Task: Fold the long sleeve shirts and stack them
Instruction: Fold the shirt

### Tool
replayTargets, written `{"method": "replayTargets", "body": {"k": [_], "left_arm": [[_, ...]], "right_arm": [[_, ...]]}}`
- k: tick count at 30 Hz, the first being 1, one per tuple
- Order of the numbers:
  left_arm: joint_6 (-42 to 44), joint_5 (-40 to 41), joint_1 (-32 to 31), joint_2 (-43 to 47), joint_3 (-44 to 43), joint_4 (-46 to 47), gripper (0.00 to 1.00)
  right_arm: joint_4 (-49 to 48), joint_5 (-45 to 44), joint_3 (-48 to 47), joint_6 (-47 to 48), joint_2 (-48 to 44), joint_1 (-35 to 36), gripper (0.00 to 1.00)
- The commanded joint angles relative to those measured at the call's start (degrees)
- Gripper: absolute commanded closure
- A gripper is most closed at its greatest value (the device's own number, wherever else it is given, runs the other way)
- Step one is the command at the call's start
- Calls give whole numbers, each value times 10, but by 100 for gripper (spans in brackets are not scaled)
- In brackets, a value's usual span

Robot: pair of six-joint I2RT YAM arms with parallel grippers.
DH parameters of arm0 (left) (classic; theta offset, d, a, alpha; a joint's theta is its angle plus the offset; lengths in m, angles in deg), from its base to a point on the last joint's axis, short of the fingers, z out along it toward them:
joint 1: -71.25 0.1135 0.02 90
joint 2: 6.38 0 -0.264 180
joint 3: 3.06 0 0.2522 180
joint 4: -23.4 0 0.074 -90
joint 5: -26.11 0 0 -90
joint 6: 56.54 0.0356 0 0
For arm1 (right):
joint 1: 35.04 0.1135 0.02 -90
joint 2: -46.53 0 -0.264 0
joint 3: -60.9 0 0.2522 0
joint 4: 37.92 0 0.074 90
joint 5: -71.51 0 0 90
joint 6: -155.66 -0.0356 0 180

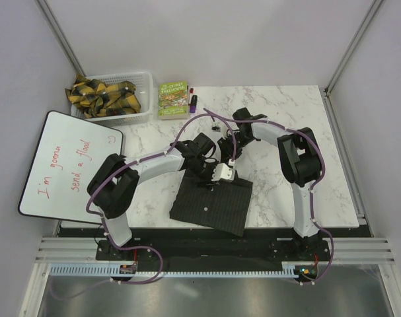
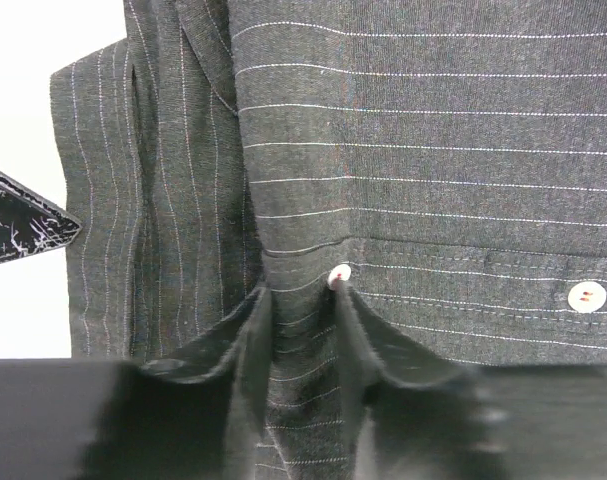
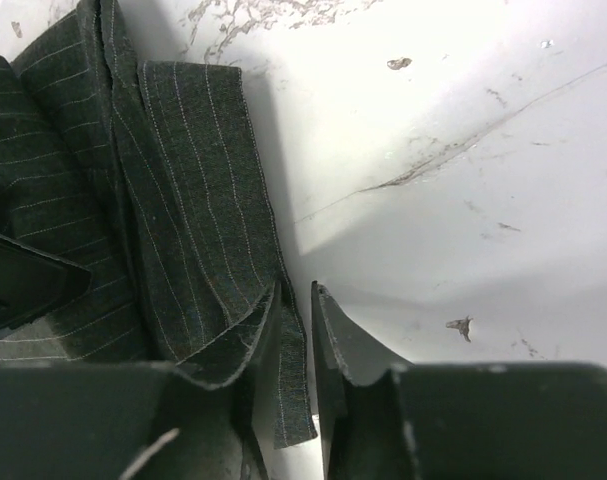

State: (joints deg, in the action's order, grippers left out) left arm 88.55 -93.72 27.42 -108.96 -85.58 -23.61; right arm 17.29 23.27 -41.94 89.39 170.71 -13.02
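Top external view: the shirt (image 1: 210, 206) lies folded into a dark rectangle on the counter (image 1: 299, 132), at the middle of its near edge, between the two arm bases. Both arms reach in over the shirt's far edge and meet there, close together.

In the left wrist view the striped cloth fills the frame. The left fingers (image 2: 228, 350) stand partway open with their tips down on the shirt, and a narrow ridge of cloth just below a button (image 2: 338, 276) sits between them. I cannot tell whether they actually have hold of it. In the right wrist view the right fingers (image 3: 343, 350) are almost closed at the shirt's far edge, with a strip of the hem pinched in the slim gap.

Beyond the shirt's far-left corner sit a book (image 1: 174, 99) and a basket (image 1: 144, 82) of yellow and black cloth (image 1: 101, 96). A whiteboard (image 1: 71, 165) lies well to the shirt's left.

The likely trouble is an uneven lift. If one side only catches the top layer, or slips, the fold would probably open or skew. A drag instead of a lift could slide the shirt over the near edge. With the two sets of fingers this close, a small inward move could also knock them together.
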Motion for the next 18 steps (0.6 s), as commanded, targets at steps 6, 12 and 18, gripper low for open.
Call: {"method": "replayTargets", "body": {"k": [6,12,18], "left_arm": [[6,-4,13,-2,-45,21,98],[12,0,27,-5,-60,42,98],[22,14,40,-6,-58,86,98]], "right_arm": [[10,20,7,37,12,5,86],[11,23,11,47,14,5,88],[13,27,11,51,15,4,89]]}}
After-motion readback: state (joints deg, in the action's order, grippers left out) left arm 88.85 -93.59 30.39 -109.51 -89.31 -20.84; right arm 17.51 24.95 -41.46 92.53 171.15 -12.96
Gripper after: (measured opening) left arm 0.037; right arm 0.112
